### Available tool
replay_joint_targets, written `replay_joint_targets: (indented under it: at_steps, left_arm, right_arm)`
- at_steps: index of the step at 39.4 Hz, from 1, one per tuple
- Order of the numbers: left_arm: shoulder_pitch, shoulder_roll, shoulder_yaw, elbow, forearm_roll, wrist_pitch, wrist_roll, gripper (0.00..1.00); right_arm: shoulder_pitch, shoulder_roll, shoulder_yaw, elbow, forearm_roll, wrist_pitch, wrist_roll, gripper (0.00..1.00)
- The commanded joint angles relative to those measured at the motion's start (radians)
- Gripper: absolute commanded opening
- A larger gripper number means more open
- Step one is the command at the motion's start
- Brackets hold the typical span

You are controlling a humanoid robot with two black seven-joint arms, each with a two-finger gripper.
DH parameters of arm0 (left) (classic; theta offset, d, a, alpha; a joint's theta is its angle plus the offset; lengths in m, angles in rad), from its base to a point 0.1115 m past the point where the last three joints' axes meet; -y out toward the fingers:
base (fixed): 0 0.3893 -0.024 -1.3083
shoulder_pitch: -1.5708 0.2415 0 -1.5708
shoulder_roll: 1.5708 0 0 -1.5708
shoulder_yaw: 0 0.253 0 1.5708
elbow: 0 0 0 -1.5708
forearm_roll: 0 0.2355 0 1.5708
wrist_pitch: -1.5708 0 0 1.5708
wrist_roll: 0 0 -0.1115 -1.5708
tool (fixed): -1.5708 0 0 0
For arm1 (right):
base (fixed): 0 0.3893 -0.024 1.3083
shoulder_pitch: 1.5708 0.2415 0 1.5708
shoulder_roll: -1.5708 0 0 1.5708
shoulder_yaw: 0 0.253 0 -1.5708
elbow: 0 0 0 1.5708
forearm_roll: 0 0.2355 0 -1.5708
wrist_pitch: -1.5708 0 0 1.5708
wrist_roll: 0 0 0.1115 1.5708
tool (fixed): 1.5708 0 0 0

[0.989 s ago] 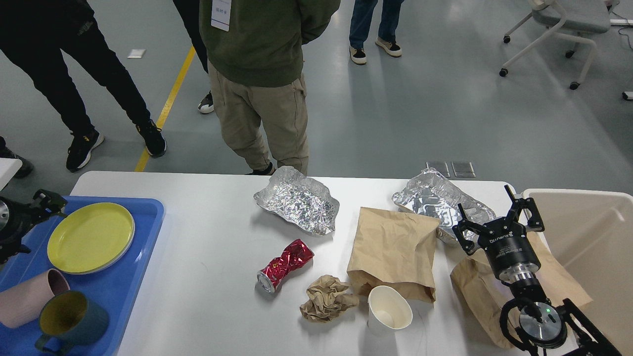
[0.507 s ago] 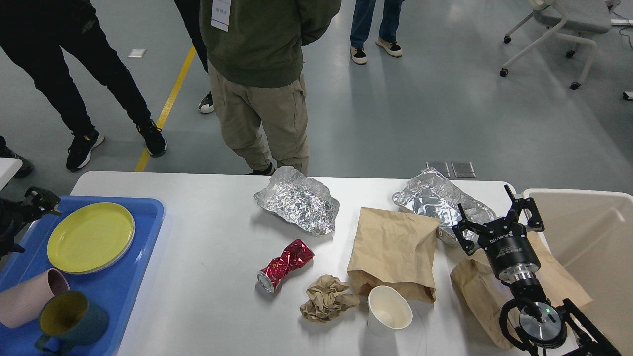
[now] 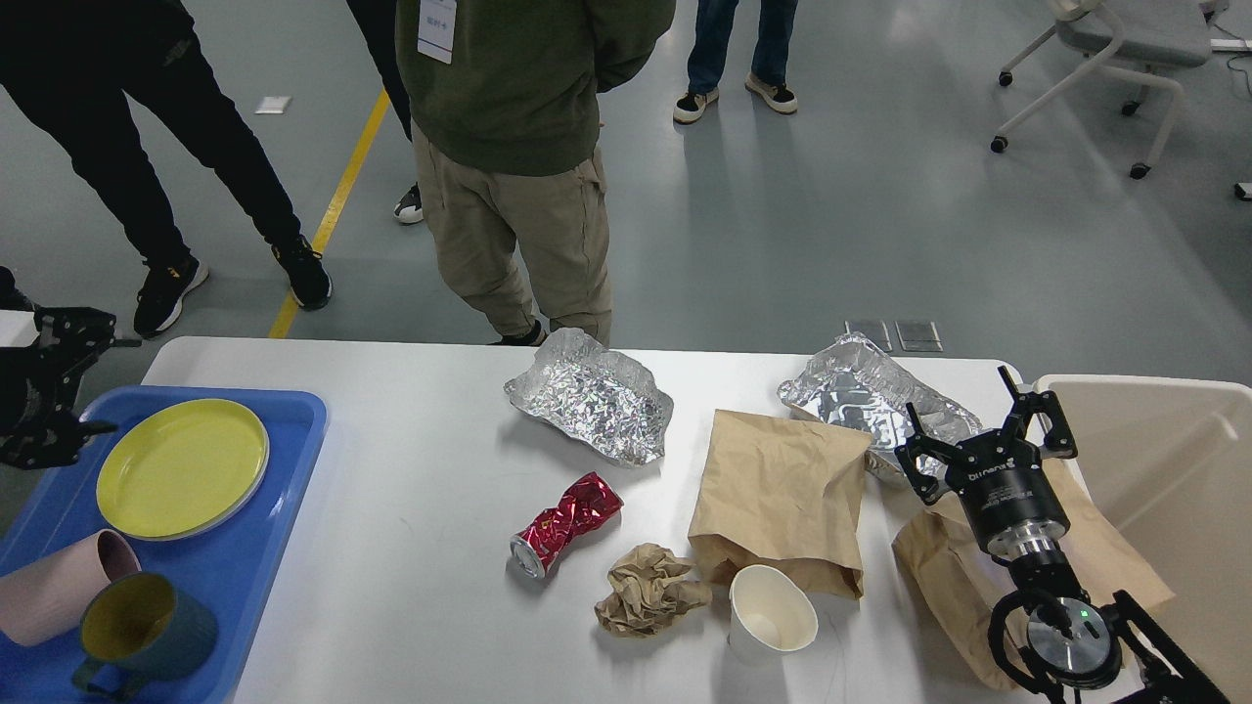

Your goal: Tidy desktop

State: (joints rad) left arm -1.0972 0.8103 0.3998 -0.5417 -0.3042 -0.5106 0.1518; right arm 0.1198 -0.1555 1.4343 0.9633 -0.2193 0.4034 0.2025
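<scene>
The white desktop (image 3: 411, 548) holds litter: two crumpled foil trays (image 3: 592, 396) (image 3: 861, 391), a brown paper bag (image 3: 782, 499), a crushed red can (image 3: 565, 523), a crumpled paper ball (image 3: 648, 590) and a white paper cup (image 3: 773, 614). A second paper bag (image 3: 939, 572) lies under my right arm. My right gripper (image 3: 981, 437) stands open with nothing between its fingers, just over the right foil tray's near edge. My left gripper (image 3: 90, 374) is open and empty at the far left edge, beside the blue tray.
A blue tray (image 3: 284, 469) at the left carries a yellow plate (image 3: 183, 467), a pink mug (image 3: 61, 587) and a teal mug (image 3: 142, 631). A beige bin (image 3: 1164, 460) stands at the right end. People stand behind the table's far edge.
My left gripper has lifted and drawn back toward the far left, off the blue tray's corner. The right arm has not moved.
</scene>
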Motion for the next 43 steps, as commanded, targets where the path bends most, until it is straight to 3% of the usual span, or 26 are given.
replay_joint_targets:
  at_steps: [1, 11, 17, 18, 20, 22, 29, 33, 37, 43]
  left_arm:
    - [0.082, -0.011, -0.278, 0.002, 0.000, -0.002, -0.001, 0.96]
    - [0.240, -0.134, -0.761, 0.002, -0.003, 0.000, -0.011, 0.96]
    - [0.342, -0.229, -0.990, -0.003, 0.004, 0.011, -0.153, 0.96]
    - [0.379, -0.246, -1.031, -0.018, 0.004, 0.010, -0.208, 0.96]
    - [0.417, -0.281, -1.103, -0.049, 0.004, 0.015, -0.263, 0.96]
    - [0.448, -0.310, -1.157, -0.070, 0.004, 0.023, -0.285, 0.96]
    - [0.602, -0.477, -1.458, -0.113, 0.149, 0.038, -0.288, 0.96]
    - [0.680, -0.597, -1.694, -0.113, 0.342, 0.037, -0.261, 0.96]
    - [0.709, -0.664, -1.791, -0.135, 0.434, 0.027, -0.245, 0.96]
    - [0.746, -0.691, -1.803, -0.144, 0.442, 0.008, -0.250, 0.96]
  right_arm:
    - [0.000, 0.001, 0.000, 0.000, 0.000, 0.000, 0.000, 1.00]
    - [0.000, 0.001, 0.000, 0.000, 0.000, 0.000, 0.000, 1.00]
    - [0.000, -0.001, 0.000, 0.000, 0.000, 0.000, 0.000, 1.00]
    - [0.001, 0.001, 0.000, 0.000, 0.000, 0.000, 0.000, 1.00]
    - [0.001, -0.001, 0.000, 0.000, 0.000, 0.000, 0.000, 1.00]
    - [0.000, -0.001, 0.002, 0.000, 0.000, 0.000, 0.000, 1.00]
    - [0.000, -0.001, 0.000, 0.000, 0.000, 0.000, 0.000, 1.00]
    - [0.000, -0.001, 0.000, 0.002, 0.000, 0.000, 0.000, 1.00]
    - [0.000, -0.001, 0.000, 0.000, 0.000, 0.000, 0.000, 1.00]
    - [0.000, -0.001, 0.000, 0.000, 0.000, 0.000, 0.000, 1.00]
